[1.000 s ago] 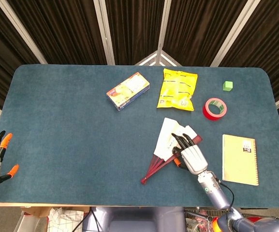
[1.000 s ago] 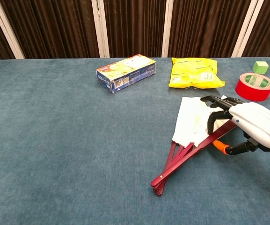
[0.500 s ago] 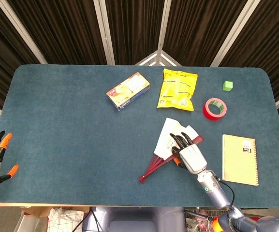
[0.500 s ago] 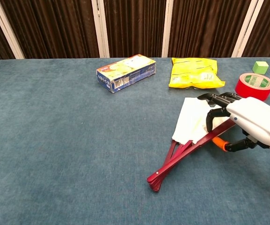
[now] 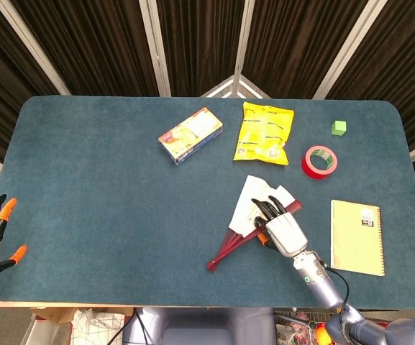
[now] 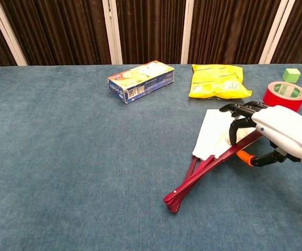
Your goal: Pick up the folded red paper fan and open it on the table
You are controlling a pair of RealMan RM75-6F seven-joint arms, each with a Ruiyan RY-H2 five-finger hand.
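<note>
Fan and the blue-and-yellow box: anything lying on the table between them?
Nothing. In the head view, only bare blue tabletop separates the fan from the box. The chest view agrees.

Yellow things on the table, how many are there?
3: a yellow snack bag at the far middle, a mostly yellow box to its left, and a yellow notebook near the right edge. None seems hidden.

Matt napped cloth table [image 6: 62, 172] (glossy crinkled chip bag [image 6: 217, 81])
</note>
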